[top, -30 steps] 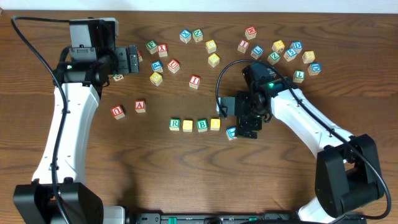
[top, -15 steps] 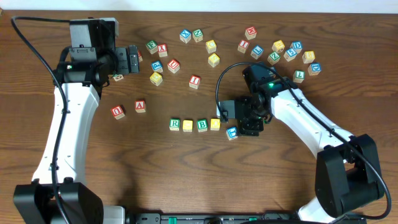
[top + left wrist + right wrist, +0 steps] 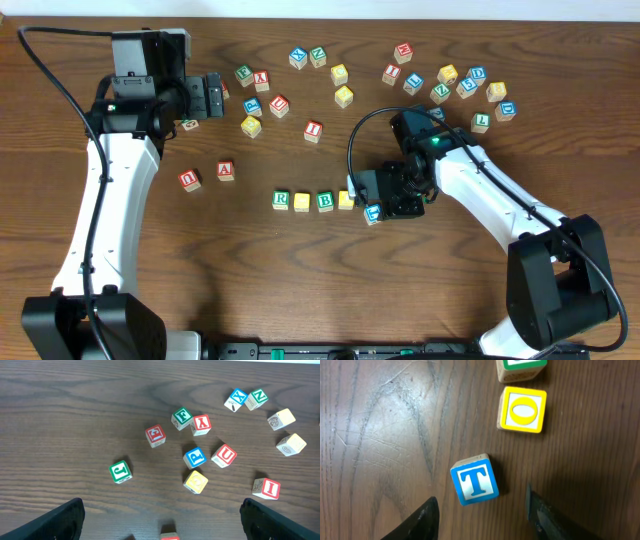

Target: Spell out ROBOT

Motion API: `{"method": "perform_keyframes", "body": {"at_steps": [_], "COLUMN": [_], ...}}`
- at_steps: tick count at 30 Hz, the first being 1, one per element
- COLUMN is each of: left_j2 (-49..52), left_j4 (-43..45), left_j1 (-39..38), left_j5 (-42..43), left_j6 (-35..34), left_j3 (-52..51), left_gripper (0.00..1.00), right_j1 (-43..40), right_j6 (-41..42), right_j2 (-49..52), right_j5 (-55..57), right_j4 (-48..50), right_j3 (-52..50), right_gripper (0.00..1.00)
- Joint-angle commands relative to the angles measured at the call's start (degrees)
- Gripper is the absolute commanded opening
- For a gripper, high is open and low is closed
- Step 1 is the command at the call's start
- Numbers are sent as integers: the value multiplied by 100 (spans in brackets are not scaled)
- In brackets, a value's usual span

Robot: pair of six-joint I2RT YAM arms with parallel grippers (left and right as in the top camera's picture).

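Right gripper [image 3: 481, 494] jaws apart, straddling blue T cube [image 3: 474, 485] without contact. T sits askew just beside the 2nd O cube [image 3: 521, 409], mid-desk [image 3: 380, 435]. Left gripper [image 3: 162, 515] spread wide, empty.

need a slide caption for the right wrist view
Open right gripper flanking the skewed blue T cube, set apart from the yellow O cube.
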Motion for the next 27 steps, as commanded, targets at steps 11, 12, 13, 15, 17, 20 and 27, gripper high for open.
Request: {"method": "perform_keyframes", "body": {"at_steps": [11, 12, 13, 15, 17, 20, 27], "left_j2": [-90, -90, -90, -90, -90, -90, -90], "left_j4": [0, 0, 0, 0, 0, 0, 0], "left_j1": [7, 7, 7, 7, 7, 7, 7], "left_j5": [74, 74, 74, 74, 74, 74, 74], "left_j6": [33, 33, 33, 33, 33, 33, 33], "left_j3": [74, 74, 74, 74, 74, 74, 74], "left_gripper": [98, 98, 98, 98, 98, 98, 98], "right_j1": [-42, -42, -42, -42, -42, -42, -42], "right_j6": [-275, -275, -275, -275, -275, -278, -380], "right_j2": [28, 28, 28, 28, 28, 28, 28], "right_j5": [-267, -267, -267, -267, -271, -291, -442], "right_j4": [175, 201, 234, 249, 249, 254, 251], "right_j3": [-319, -348, -376, -398, -400, -400, -402], "right_gripper": [64, 64, 64, 64, 65, 66, 65]}}
